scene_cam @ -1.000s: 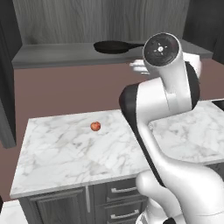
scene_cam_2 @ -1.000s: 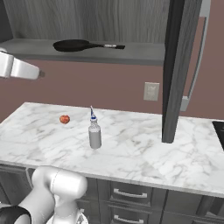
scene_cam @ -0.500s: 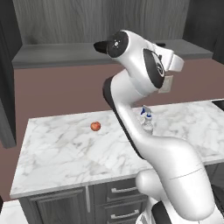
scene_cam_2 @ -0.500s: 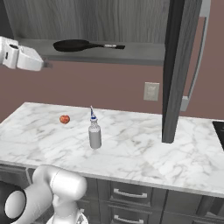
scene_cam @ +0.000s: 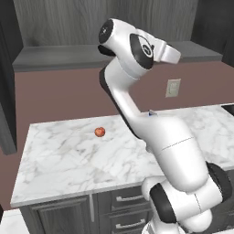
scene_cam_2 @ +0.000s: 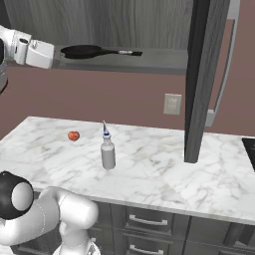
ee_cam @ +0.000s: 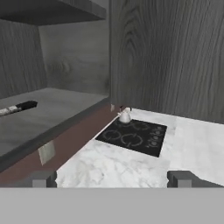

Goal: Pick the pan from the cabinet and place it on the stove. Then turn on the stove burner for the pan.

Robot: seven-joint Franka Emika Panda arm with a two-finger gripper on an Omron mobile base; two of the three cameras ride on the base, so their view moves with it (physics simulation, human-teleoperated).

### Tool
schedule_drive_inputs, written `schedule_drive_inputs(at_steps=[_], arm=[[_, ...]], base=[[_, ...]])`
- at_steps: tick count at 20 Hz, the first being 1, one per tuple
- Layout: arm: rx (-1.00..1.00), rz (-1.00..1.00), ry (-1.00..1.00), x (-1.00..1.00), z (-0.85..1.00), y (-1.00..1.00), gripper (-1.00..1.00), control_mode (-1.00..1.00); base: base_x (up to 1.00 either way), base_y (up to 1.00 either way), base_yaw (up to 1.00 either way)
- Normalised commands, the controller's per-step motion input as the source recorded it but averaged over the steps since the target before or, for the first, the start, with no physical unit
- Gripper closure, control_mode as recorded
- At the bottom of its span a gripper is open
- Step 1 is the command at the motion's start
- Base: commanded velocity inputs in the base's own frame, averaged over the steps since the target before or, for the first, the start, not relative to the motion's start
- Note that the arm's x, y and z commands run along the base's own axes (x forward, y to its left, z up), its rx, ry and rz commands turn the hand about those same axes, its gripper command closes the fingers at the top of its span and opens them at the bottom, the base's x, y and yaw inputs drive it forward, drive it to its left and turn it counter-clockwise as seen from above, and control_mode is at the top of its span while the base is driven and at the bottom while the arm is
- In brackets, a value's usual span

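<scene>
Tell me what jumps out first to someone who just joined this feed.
The big white arm rearing up over the marble counter, its wrist raised level with the open cabinet's shelf. There the black pan lies, handle pointing towards the open door. On the counter stand a spray bottle and a small red fruit; the hand view shows the open claw looking towards the stove and a kettle on it.

White arm: rises from the base, elbow bent high, forearm reaching level at upper height. Hand (ee_cam: 112, 179): wide open, nothing between the two dark fingertips (ee_cam: 43, 178), which stand well apart; it holds nothing. Wrist: roughly horizontal, its white end block at far left in the right base view.
</scene>
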Motion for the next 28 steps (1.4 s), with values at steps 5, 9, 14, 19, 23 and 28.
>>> schedule_drive_inputs(at_steps=[5, 9, 14, 19, 23, 28], arm=[[0.0, -0.04, 0.0, 0.13, 0.0, -0.35, -1.0, -1.0], [0.02, 0.0, -0.06, 0.21, 0.0, -0.39, -1.0, -1.0], [0.02, 0.0, -0.06, 0.3, 0.0, -0.3, -1.0, -1.0], [0.01, 0.0, -0.07, 0.43, -0.04, -0.19, -1.0, -1.0], [0.01, -0.03, -0.07, 0.5, 0.0, -0.11, -1.0, -1.0], [0.01, -0.04, -0.07, 0.44, 0.0, -0.07, -1.0, -1.0]], base=[[0.0, 0.0, 0.0], [0.0, 0.0, 0.0], [0.0, 0.0, 0.0], [0.0, 0.0, 0.0], [0.0, 0.0, 0.0], [0.0, 0.0, 0.0]])
